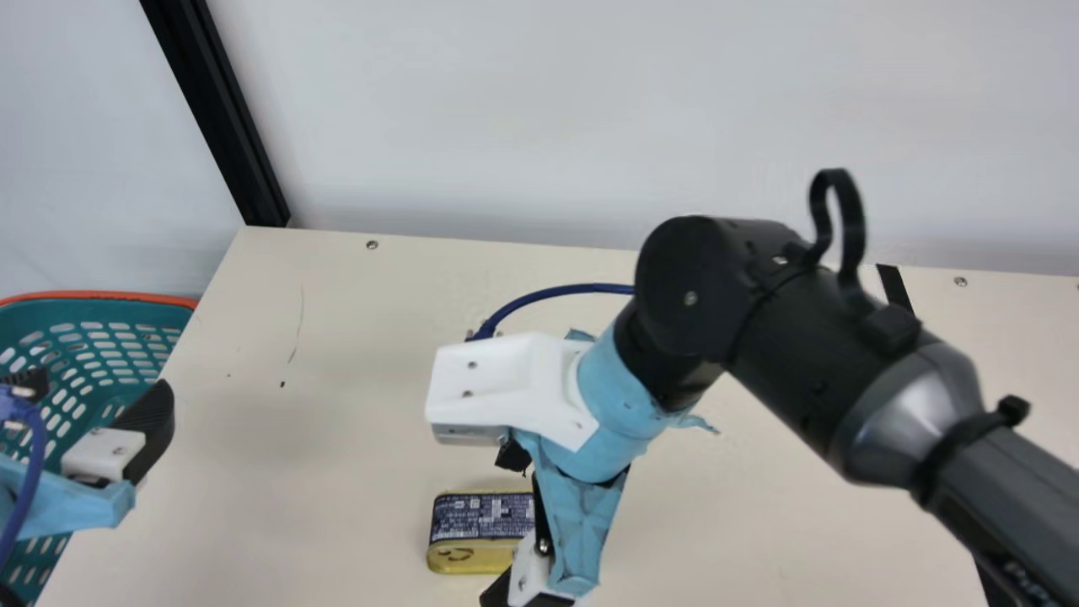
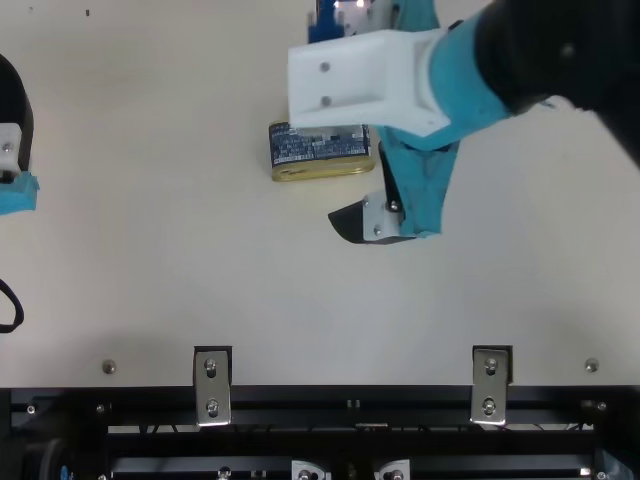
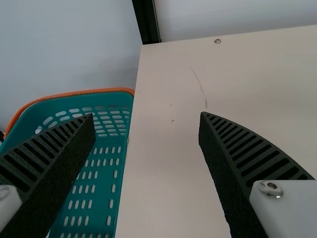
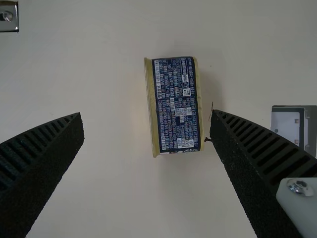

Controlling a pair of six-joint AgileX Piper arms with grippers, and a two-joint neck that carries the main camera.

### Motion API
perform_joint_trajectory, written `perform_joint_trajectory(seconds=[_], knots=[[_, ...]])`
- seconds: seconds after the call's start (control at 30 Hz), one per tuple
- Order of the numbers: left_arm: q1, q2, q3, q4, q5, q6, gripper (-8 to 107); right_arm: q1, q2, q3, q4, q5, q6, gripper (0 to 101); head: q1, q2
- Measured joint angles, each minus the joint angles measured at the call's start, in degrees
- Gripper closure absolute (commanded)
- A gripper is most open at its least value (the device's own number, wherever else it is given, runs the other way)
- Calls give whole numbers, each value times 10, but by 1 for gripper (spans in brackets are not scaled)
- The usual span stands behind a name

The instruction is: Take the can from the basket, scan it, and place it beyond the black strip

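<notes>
Black right gripper [image 1: 503, 524], downturned above the can [image 4: 176, 104]

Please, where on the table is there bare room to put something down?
Between the basket and the can, the table is bare; also between the can and the metal brackets. Crowded: at the can, under the right arm and its open jaws, and at the basket's edge by the left arm.

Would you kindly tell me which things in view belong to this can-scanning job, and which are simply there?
Part of the job:
the can, on the table
the teal basket
the black strip
the grey-edged device, perhaps the scanner

Simply there:
the metal brackets at the table's edge
the black post by the wall
</notes>
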Motion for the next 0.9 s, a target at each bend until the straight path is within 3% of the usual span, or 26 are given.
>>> perform_joint_trajectory(seconds=[0.4, 0.9], knots=[[0, 0, 0, 0, 0, 0, 9, 36, 35, -26, -69, -1, 16, 0, 3, 0], [0, 0, 0, 0, 0, 0, 9, 58, 78, -66, -97, -1, 16, 0, 0, 0]])
